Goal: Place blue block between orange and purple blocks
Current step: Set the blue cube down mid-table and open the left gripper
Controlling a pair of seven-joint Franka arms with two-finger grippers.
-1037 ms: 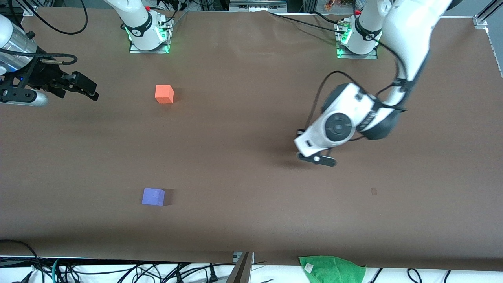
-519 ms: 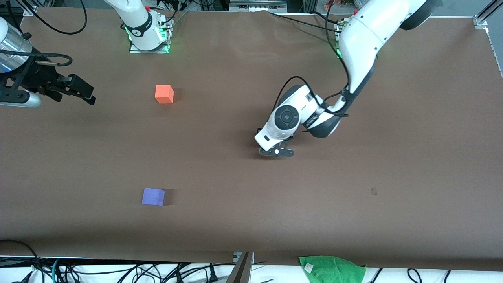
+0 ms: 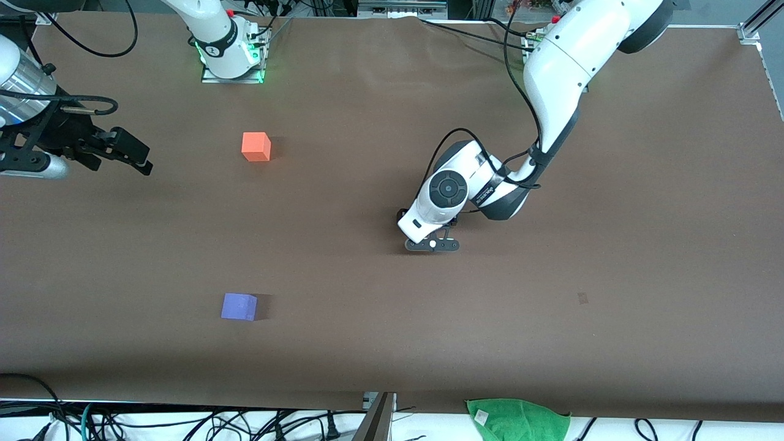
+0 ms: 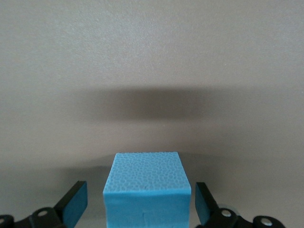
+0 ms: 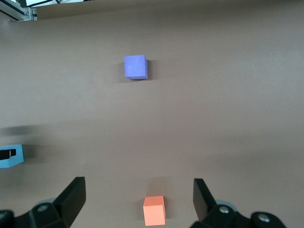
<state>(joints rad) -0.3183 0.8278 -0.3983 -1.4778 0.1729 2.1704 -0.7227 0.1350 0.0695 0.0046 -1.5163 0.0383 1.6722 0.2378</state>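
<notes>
Left end effector (image 4: pixel 137 209): seen low over the middle of the table (image 3: pixel 392 343), fingers (image 4: pixel 73 204) spread, with a gap visible on each side of the blue block (image 4: pixel 147 190); the block is straddled, not squeezed.
Blue block: seated between the open fingers in the left wrist view; in the front view it is hidden under the left arm's wrist; whether it rests on the table cannot be told.
Right end effector (image 3: pixel 131 150): held up over the right arm's end of the table, fingers wide apart, nothing between them; this arm is waiting.
Orange block (image 3: pixel 256 147): set on the table toward the right arm's end, well apart from the left end effector.
Purple block (image 3: pixel 239 306): found nearer the front camera than the orange block, roughly in line with it, open table between the two.
Green cloth (image 3: pixel 517 419): draped at the table's edge nearest the front camera.
</notes>
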